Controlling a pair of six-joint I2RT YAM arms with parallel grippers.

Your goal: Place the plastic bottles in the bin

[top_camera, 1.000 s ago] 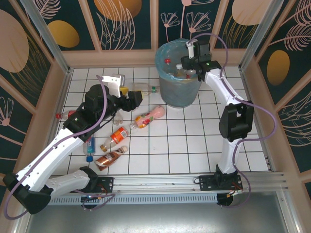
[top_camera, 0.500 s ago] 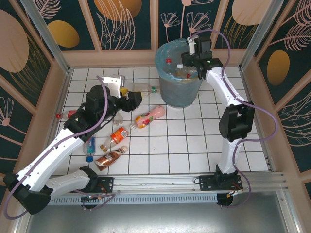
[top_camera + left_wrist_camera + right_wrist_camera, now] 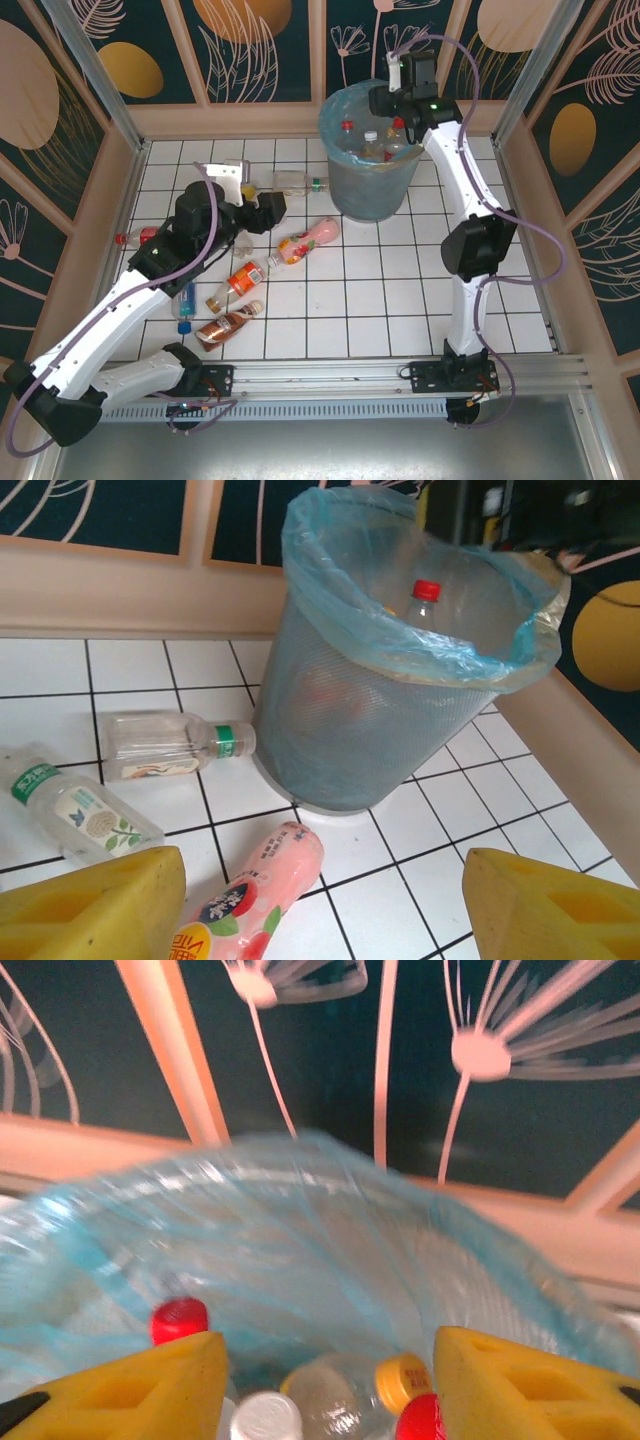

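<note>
White-tiled worktop (image 3: 400, 300) seen from above, with two robot arms bolted at its near edge. Closest to the bases, on the left half, plastic bottles lie on their sides near one another: a brown-labelled bottle (image 3: 228, 326), a blue-capped bottle (image 3: 186, 305) and an orange-labelled bottle (image 3: 241, 279). Beyond them the left arm reaches over the tiles. The left fingers (image 3: 100, 905) are spread wide and grasp nothing. They hang above a pink bottle (image 3: 262, 895) that lies slantwise, its rounded end towards the bin. Past it, a clear green-capped bottle (image 3: 170, 747) lies just beside the foot of the bin (image 3: 380, 730), a round grey-blue mesh bin lined with a light-blue bag, standing at the far middle of the worktop. Several bottles are already inside, a red cap (image 3: 180, 1318) and a yellow cap (image 3: 403, 1378) among them. The right fingers (image 3: 540, 1385) hover over the bin's mouth, parted, with nothing between them. The step in hand is probably the right arm collecting the pink bottle. To do it well, the fingers should come down astride the bottle's middle, across its width, and close firmly on the smooth, round body. The lift must clear the loose bag rim, and the release should come only above the opening.
</note>
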